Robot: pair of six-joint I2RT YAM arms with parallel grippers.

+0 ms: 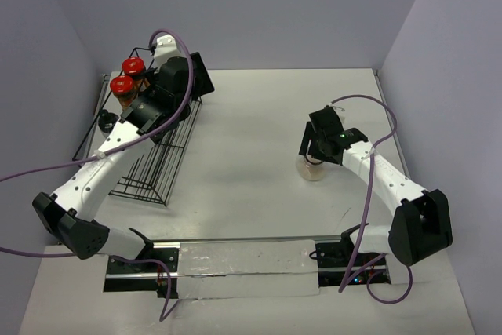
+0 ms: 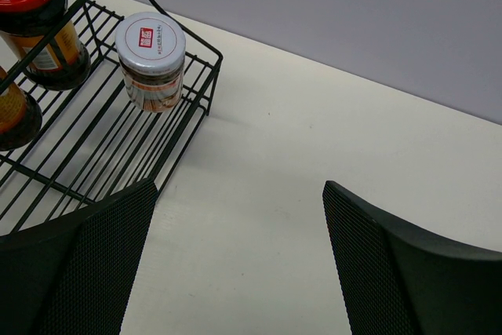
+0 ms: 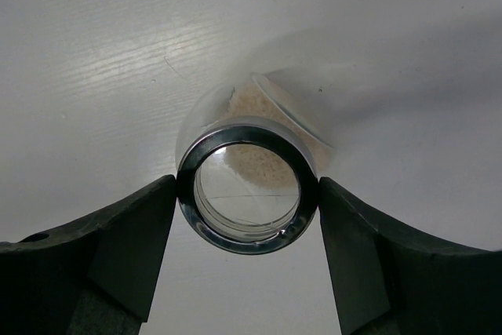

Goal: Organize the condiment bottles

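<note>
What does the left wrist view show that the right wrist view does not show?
Only the left wrist view: the black wire rack holding a silver-lidded jar and a red-lidded jar, with the left gripper open. Only the right wrist view: the right gripper closed on the rim of a clear jar with beige contents. Both: the white table and dark fingers at the lower edge.

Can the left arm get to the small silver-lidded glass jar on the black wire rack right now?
Probably yes. The left tool is open, and the silver-lidded glass jar stands near the black wire rack's corner with nothing over its lid; the red-lidded jar stands apart.
</note>
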